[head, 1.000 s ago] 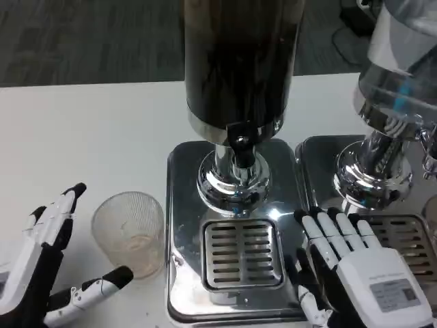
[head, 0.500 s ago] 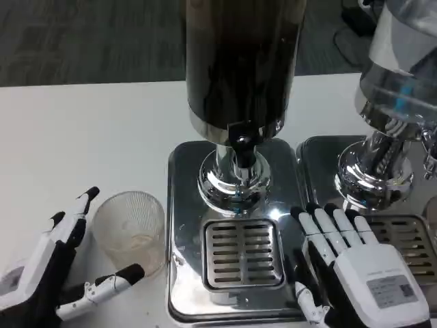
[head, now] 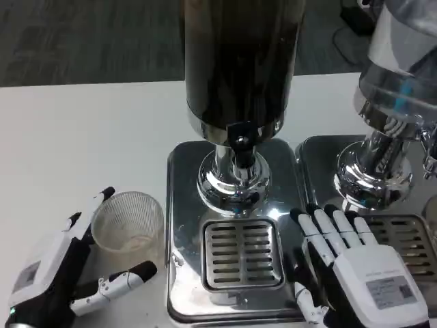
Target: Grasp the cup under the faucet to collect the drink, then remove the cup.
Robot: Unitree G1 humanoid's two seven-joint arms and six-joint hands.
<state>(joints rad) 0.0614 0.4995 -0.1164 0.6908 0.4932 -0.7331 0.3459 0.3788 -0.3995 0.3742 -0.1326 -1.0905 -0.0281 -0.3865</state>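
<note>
One clear ribbed cup is seen at lower left on the white table, beside two chrome drip trays, of which the nearer lies under the dark dispenser; a second dispenser is seen at upper right. Since a second ago, the left hand has been brought against the cup, fingers spread around it, not yet closed. The right hand is laid flat at lower right, fingers slightly apart.

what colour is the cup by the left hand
The cup is clear, colourless plastic with fine vertical ribbing on its wall, seen best in the head view.
</note>
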